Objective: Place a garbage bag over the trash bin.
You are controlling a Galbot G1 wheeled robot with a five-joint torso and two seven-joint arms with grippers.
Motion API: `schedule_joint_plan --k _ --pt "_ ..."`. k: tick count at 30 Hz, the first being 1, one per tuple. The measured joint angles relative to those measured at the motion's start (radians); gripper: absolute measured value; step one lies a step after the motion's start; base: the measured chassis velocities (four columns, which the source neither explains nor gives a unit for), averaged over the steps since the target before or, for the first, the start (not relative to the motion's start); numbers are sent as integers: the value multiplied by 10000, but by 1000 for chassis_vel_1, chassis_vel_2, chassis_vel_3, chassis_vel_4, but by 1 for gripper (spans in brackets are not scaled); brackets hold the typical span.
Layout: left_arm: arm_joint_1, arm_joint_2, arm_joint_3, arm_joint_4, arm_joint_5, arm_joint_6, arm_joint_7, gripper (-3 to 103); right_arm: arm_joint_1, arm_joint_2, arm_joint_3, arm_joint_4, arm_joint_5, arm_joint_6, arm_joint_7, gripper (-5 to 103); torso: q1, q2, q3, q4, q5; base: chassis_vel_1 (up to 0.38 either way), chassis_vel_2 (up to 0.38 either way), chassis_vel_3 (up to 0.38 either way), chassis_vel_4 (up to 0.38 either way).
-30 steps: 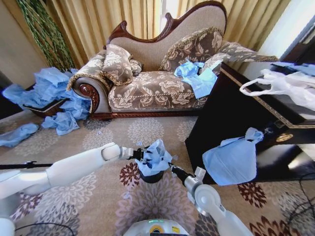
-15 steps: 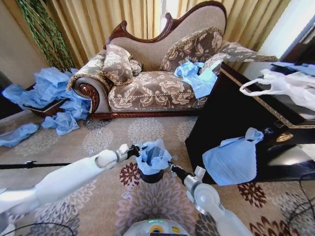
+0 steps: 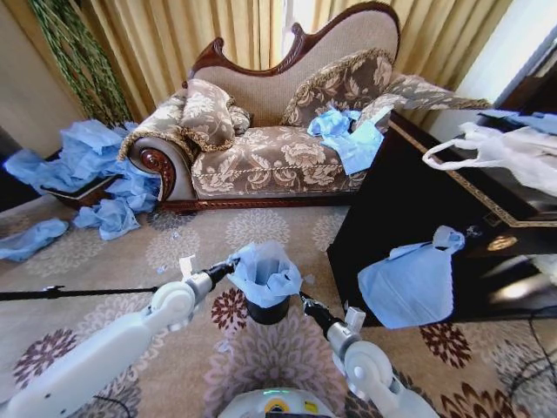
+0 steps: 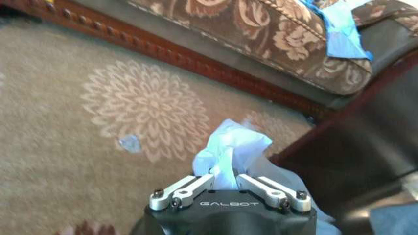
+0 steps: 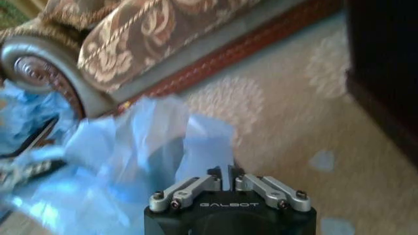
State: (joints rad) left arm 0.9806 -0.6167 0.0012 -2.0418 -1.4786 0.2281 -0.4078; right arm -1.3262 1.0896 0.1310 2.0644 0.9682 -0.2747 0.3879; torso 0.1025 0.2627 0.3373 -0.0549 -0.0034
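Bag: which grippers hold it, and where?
Both. Left gripper pinches the bag at its left rim; right gripper pinches the right rim, over the bin.

"galbot" on both grippers' housings: left gripper (image 4: 223, 182), right gripper (image 5: 227, 179)

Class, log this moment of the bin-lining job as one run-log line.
left end effector: shut on garbage bag | right end effector: shut on garbage bag | bag: spread open over trash bin, only lower bin wall bare

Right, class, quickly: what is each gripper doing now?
Left gripper: closed on the garbage bag.
Right gripper: closed on the same bag.
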Motion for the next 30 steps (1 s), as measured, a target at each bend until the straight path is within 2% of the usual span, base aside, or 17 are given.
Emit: schedule_joint_plan --k 1,3,6,8,9,10,12,15,16,17,18,20,21,25,30 --pt "35 -96 31 -51 13 10 4 0 59 -39 81 79 -70 -4 169 12 0 0 0 -3 1 0 0 0 0" --pt "40 -155 72 -63 25 14 4 0 76 -61 115 119 -91 -10 248 12 0 0 0 -4 1 0 0 0 0" --pt "-59 -440 425 -74 108 42 26 0 159 -112 401 246 -99 -170 513 28 1 0 0 -6 -3 0 0 0 0" --pt "-78 -470 499 -73 148 44 44 0 200 -134 415 222 -95 -235 531 28 1 0 0 -7 -2 0 0 0 0" --pt "-119 -518 608 -44 282 45 98 0 366 -206 342 64 -82 -372 547 38 1 0 0 -6 0 0 0 0 0" --pt "-147 -541 646 -27 320 45 123 0 459 -217 248 -34 -80 -407 552 44 2 0 1 -4 0 0 0 0 0" --pt "-182 -562 680 -9 331 45 135 0 579 -206 142 -148 -74 -443 559 44 2 0 1 -4 1 0 0 0 0" --pt "-271 -629 792 9 284 27 175 0 1118 71 -221 -543 -38 -641 745 61 2 0 2 -7 0 0 0 0 0" --pt "-271 -629 792 9 284 27 175 0 1118 71 -221 -543 -38 -641 745 61 2 0 2 -7 0 0 0 0 0" --pt "-248 -644 784 -9 230 1 177 0 1340 172 -357 -657 -31 -704 788 66 2 0 2 -5 3 0 0 0 0" --pt "-209 -662 753 -29 89 -58 167 0 1545 257 -493 -753 -23 -755 826 66 2 0 2 -2 1 0 0 0 0" --pt "-151 -702 610 -58 -402 -214 106 0 1995 364 -809 -944 102 -842 921 77 2 0 2 -1 -2 0 0 0 0" --pt "-151 -702 610 -58 -402 -214 106 0 1995 364 -809 -944 102 -842 921 77 2 0 2 -1 -2 0 0 0 0" --pt "-120 -766 462 0 -959 -412 98 0 2718 373 -1351 -1327 284 -937 1072 97 2 -1 2 -4 -2 0 0 0 0" --pt "-4 -948 324 36 -1290 -519 105 0 3295 459 -1862 -1750 461 -1096 1481 100 2 -1 2 -4 -1 0 0 0 0"
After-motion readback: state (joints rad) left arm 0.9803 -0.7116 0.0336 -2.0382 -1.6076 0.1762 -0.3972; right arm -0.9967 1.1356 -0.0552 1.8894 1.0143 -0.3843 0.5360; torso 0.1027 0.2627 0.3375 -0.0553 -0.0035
